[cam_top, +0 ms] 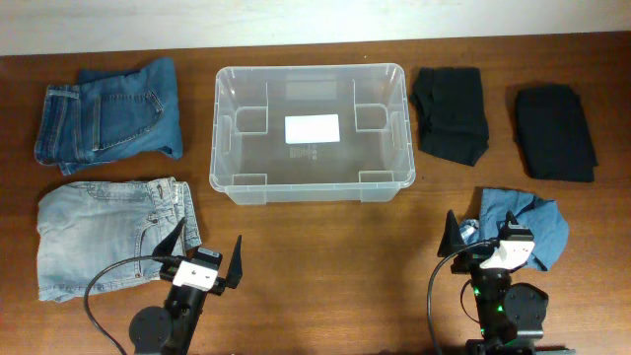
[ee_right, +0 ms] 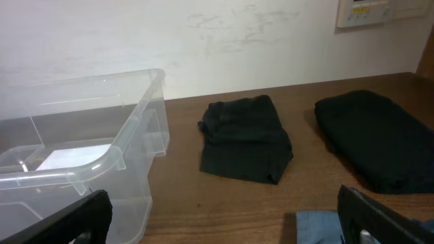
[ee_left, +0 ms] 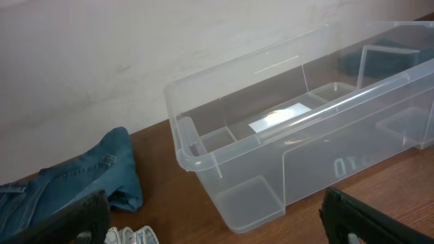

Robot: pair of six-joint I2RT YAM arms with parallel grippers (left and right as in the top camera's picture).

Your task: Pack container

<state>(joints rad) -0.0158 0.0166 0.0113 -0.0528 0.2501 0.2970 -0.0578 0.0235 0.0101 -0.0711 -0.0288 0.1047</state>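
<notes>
Wooden table [cam_top: 325, 222] underneath everything. On its far middle, the container [cam_top: 223, 128]: clear, empty but for a white label [cam_top: 312, 127] on the floor, long axis running left to right, open side up. Lies ahead of both arms, forward and to the right of the left gripper, forward and to the left of the right gripper. Roughly as near to one as to the other, the left perhaps a little nearer.

Left of the container, folded dark jeans [cam_top: 108, 116]. Nearer the arm, pale jeans [cam_top: 99, 242], just beside the left gripper [cam_top: 207, 247] on its left. Right of the container, a black garment [cam_top: 451, 113], then a second black garment [cam_top: 555, 131] farther out toward the table's right edge. Crumpled blue cloth [cam_top: 537, 225] at the near right, right up against the right gripper [cam_top: 481, 237]; touching or not, cannot tell.

Left jaws spread wide, nothing between them. Right jaws likewise wide apart and empty in the wrist view.

Judging by this layout, probably a garment pick first: pale jeans for the left arm, blue cloth for the right, each then carried forward and inward over the long near rim.
</notes>
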